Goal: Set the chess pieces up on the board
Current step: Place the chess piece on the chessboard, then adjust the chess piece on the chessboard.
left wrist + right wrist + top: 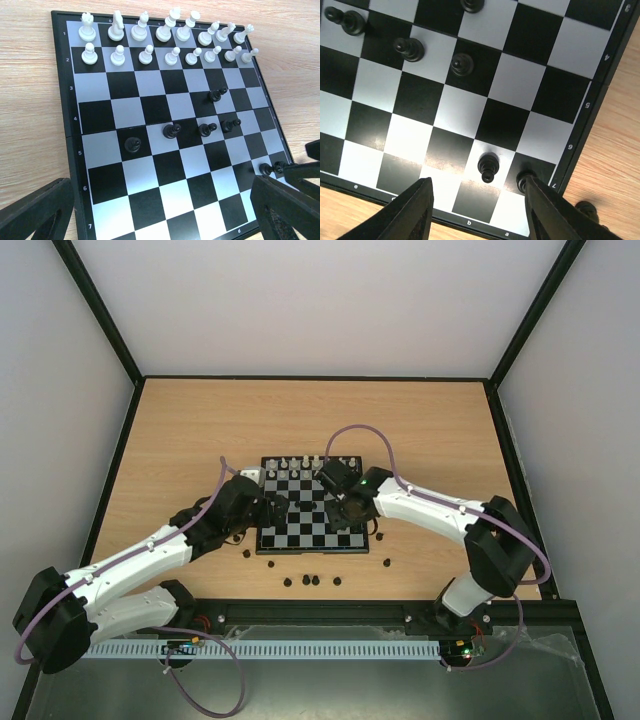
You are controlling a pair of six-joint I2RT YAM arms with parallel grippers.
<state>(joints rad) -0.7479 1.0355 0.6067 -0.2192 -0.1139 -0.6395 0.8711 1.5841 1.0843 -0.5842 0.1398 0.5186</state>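
My left gripper (pixel 160 200) hangs spread wide and empty over the small glossy black-and-white checked board (pixel 61 75) on the wooden tabletop (pixel 200 430). Sixteen white chess pieces (pixel 171 56) fill its two far rows; seven black chess pieces (pixel 171 131) stand scattered on it; eight more black ones (pixel 306 580) sit beside it. My right gripper (pixel 479 187) is parted, straddling one black pawn (pixel 488 167) without touching it.

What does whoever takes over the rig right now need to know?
Left gripper: open, empty, at the board left side.
Right gripper: open; a black pawn stands untouched just ahead of its jaws, near a board corner.
Done: white pieces fill two rows at the far edge.
Left: other black pawns sit scattered mid-board; loose black pieces lie on the table.
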